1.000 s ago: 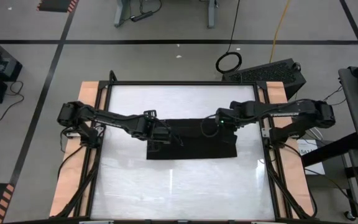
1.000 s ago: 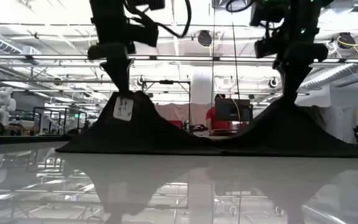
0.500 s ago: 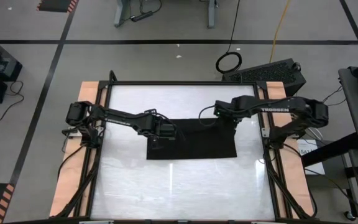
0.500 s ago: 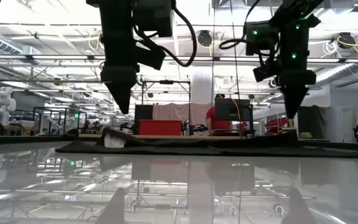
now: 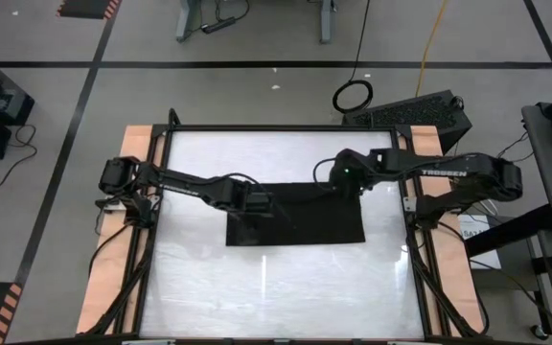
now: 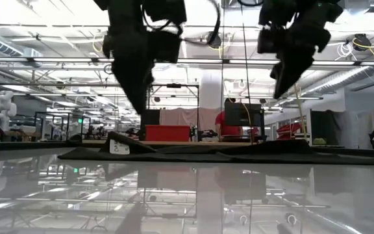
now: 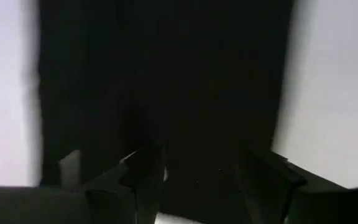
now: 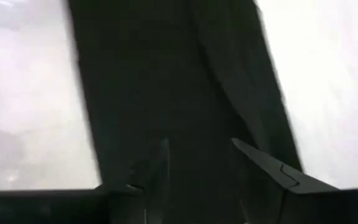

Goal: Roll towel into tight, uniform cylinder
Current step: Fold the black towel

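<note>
Towel [image 5: 300, 218]: black cloth, lying flat near the middle of the white table [image 5: 276, 287], a little toward the far side. From above it reads as a wide dark rectangle with a straight near edge. In the low view the towel [image 6: 239, 153] is a thin dark strip on the tabletop, with a low raised fold at its left end, where a small white tag [image 6: 116, 147] shows.

Left gripper [image 5: 260, 203]: over the towel's left part, at the end of an arm reaching in from the table's left side. In the low view it hangs above the cloth, its tip clear of the surface and apart from the fold below it. Its wrist view shows two dark fingers [image 7: 143, 177] spread with a gap between them, black cloth filling the space beyond, white tabletop to either side. Released; nothing between the fingers.

Right gripper [image 5: 338, 178]: above the towel's far edge, toward its right part, on an arm reaching in from the table's right side. In the low view it is raised well clear of the cloth, tilted. Its wrist view shows its fingers [image 8: 263, 165] parted over the black towel [image 8: 179, 93], nothing between them. Released.

Table: glossy white top within a dark frame, wooden boards [image 5: 123, 230] along both sides.
</note>
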